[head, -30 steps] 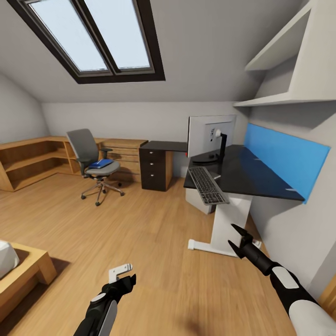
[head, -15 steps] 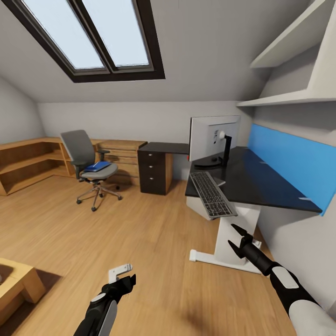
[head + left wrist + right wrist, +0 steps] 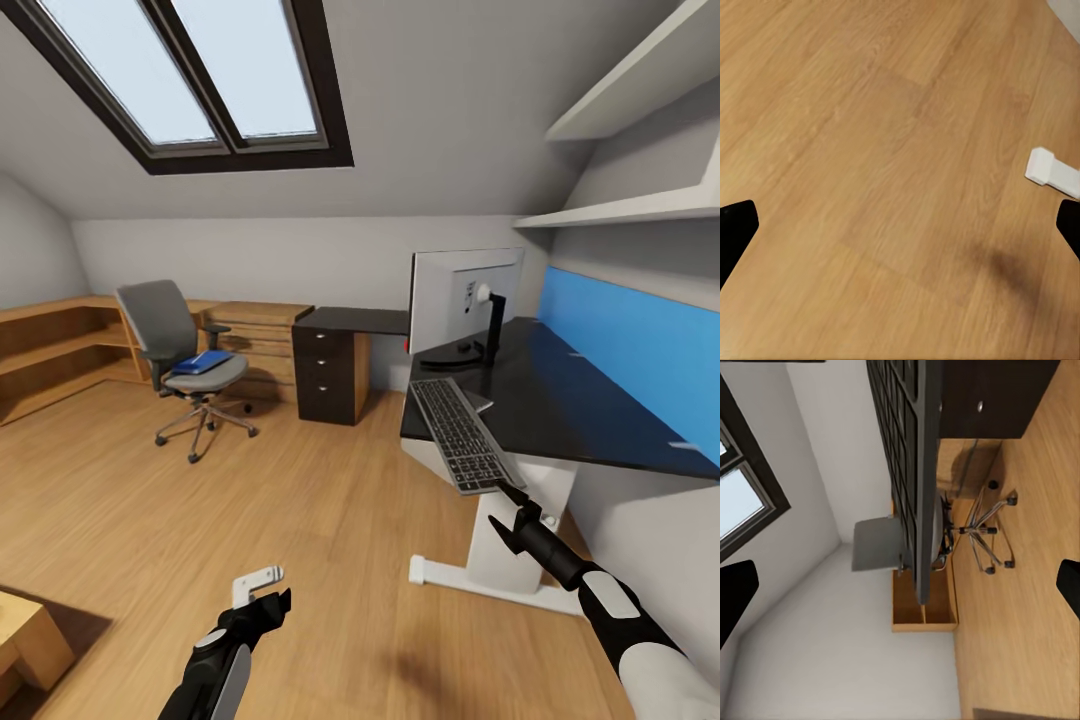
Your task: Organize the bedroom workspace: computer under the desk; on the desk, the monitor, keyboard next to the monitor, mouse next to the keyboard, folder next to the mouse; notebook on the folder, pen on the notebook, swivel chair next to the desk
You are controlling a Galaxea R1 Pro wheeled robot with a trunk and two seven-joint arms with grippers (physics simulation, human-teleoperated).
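A black-topped desk (image 3: pixel 570 400) on a white leg stands at the right. On it the monitor (image 3: pixel 462 298) shows its white back. The dark keyboard (image 3: pixel 460 432) lies in front of it, its near end jutting past the desk edge; its edge (image 3: pixel 916 457) looms close in the right wrist view. A pale box (image 3: pixel 428 455) sits under the desk. Across the room, the grey swivel chair (image 3: pixel 180 345) carries the blue folder (image 3: pixel 203 361). My right gripper (image 3: pixel 506 512) is open just below the keyboard's near end. My left gripper (image 3: pixel 265 592) hangs open over the floor.
A dark drawer cabinet (image 3: pixel 330 370) stands between chair and desk, with wooden shelving (image 3: pixel 55 340) along the left wall. A blue panel (image 3: pixel 625 350) and wall shelves (image 3: pixel 640 208) back the desk. The white desk foot (image 3: pixel 1054 171) lies on the floor. A wooden furniture corner (image 3: pixel 25 630) sits low left.
The whole view has shifted: the camera has moved closer to the desk, and the keyboard now sits just above my right gripper. Both arms keep their pose.
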